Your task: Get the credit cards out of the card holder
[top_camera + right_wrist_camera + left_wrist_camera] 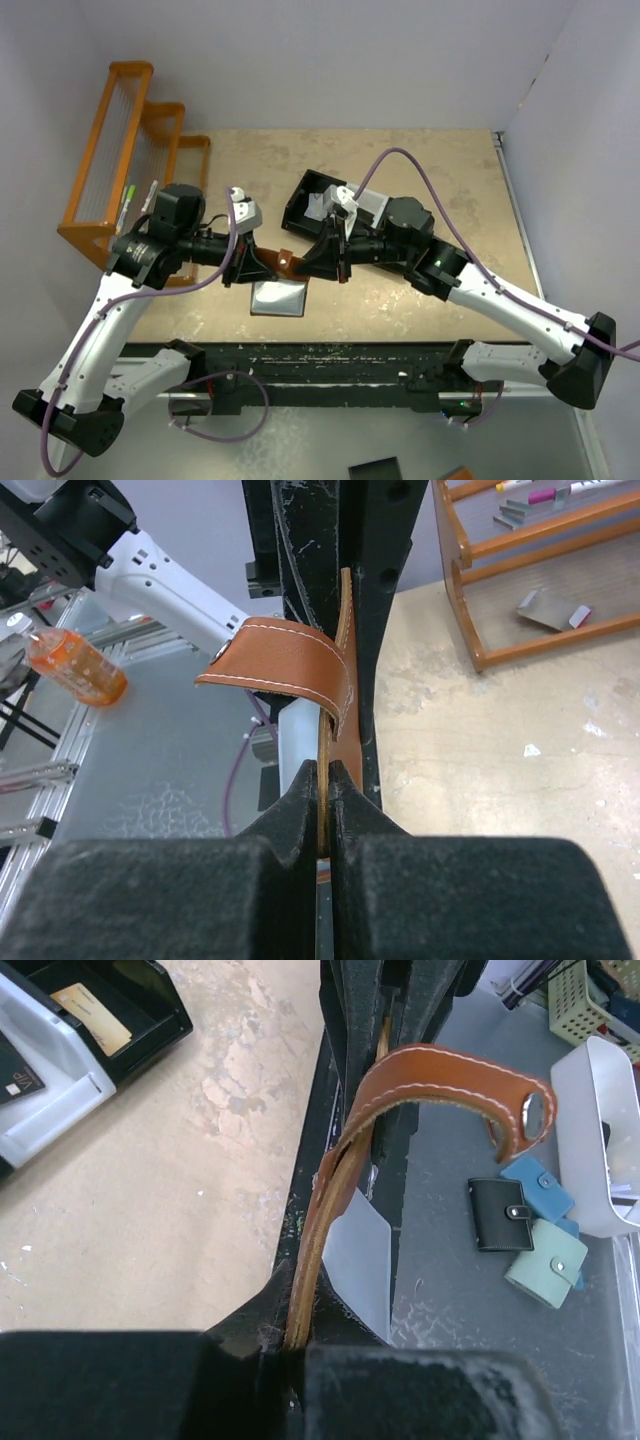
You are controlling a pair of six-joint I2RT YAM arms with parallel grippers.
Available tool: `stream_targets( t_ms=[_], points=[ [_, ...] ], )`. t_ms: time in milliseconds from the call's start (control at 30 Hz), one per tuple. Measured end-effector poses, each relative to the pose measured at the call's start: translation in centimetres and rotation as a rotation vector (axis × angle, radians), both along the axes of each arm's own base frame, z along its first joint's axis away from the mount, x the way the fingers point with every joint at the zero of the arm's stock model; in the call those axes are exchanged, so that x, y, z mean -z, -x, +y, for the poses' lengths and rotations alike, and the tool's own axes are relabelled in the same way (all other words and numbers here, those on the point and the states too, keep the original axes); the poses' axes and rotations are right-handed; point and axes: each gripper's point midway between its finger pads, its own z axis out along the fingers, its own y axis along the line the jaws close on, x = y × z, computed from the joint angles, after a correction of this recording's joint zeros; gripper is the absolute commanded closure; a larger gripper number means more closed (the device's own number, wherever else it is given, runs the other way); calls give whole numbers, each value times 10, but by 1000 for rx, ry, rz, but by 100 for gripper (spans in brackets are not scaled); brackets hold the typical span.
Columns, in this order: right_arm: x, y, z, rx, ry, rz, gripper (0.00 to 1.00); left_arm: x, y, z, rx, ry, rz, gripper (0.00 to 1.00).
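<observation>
The brown leather card holder hangs above the table between both grippers. My left gripper is shut on one leather edge. The snap tab curls off to the right. My right gripper is shut on the opposite edge of the card holder, with the strap arching left. A pale blue-grey lining dangles below. One gold-orange credit card and a dark card lie in the tray. Any cards inside the holder are hidden.
The black-and-white compartment tray stands just behind the grippers. An orange wire rack sits at the table's left. Below the table edge lie small black, blue and pale green wallets beside a white bin.
</observation>
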Motion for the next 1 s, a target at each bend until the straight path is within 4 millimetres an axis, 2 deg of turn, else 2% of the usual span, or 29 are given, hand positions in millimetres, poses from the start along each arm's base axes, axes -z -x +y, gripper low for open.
stream_targets(
  t_ms=[67,167,233,300,333,467,600,833,1000],
  points=[
    [0,-2,1,-3,4,13,71,0,1,-1,-6,10,28,100],
    [-3,-6,6,4,-11,28,47,-2,0,-5,-19,33,91,100],
    [-6,-8,6,18,-41,27,40,-9,0,-10,-15,66,143,100],
    [-2,-5,1,30,-78,25,38,-15,-2,-12,-14,94,182,100],
    [3,-2,-3,31,-87,29,32,-19,-3,-13,-15,110,205,100],
    [28,14,-19,24,-122,51,29,-36,-9,-13,-17,182,284,100],
    [33,19,-24,20,-142,58,30,-52,-15,-11,-10,238,337,100],
    [20,15,-24,46,-197,48,33,-68,-11,-12,17,276,351,100],
    [13,10,-24,79,-225,59,34,-72,-10,-11,18,283,340,100]
  ],
)
